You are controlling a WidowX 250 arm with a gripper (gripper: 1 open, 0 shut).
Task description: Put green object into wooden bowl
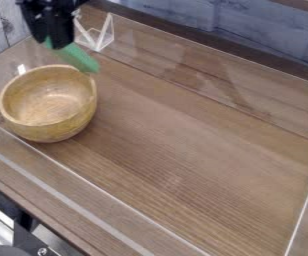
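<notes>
The wooden bowl (47, 102) is taken as the landmark; it is seen standing upright near the left edge of the brown wooden table (197, 150), its hollow showing nothing inside. The black gripper (55, 42) is seen above and just behind the bowl's far rim, pointed downward, with its upper part cut off by the top of the frame. The green object (78, 58) is clenched between the jaws and is held tilted, its lower end slanting down to the right, close over the bowl's back rim and apart from the wood. A clear plastic wall (143, 215) is seen running along the table's near side, in front of the bowl.
</notes>
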